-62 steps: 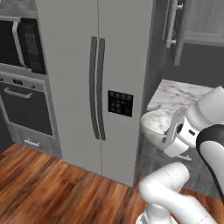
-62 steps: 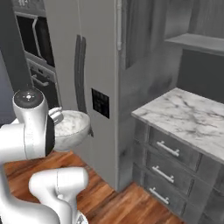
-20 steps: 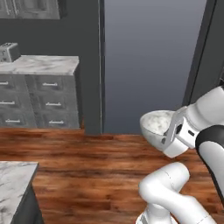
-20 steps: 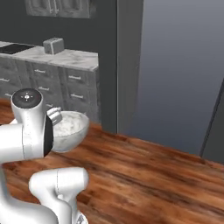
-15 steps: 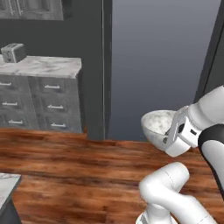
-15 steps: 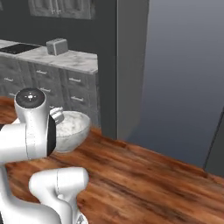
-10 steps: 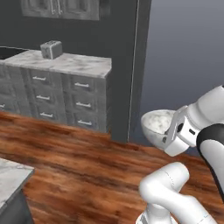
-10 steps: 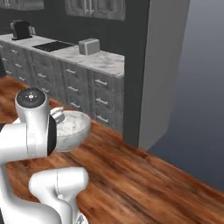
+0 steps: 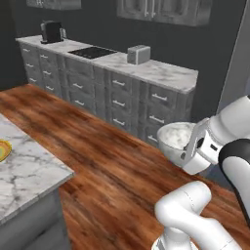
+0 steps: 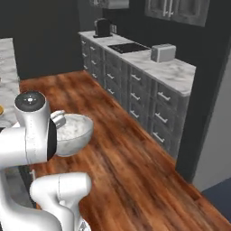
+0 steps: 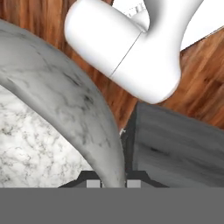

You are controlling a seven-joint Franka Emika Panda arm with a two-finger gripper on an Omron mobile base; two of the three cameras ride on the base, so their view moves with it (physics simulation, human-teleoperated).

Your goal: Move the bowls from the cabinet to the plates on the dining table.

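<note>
white marble bowl (image 9: pixel 177 138) with grey veins, yellow plate (image 9: pixel 3 150), white grey-veined dining table (image 9: pixel 29 173), reddish-brown wood floor (image 9: pixel 107 166), grey wood-grain drawers (image 9: pixel 117 97), silver toaster (image 9: pixel 138 54)

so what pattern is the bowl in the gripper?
White marble with grey veins; the bowl shows best in the hand view.

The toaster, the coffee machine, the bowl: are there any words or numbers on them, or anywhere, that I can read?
None: no words, numbers or signs can be read anywhere.
The toaster: plain grey, no label shows.
The coffee machine: dark, too small to tell any marking.
The white marble bowl in the gripper: grey veins, no writing.
The drawers: silver handles, no text.
</note>
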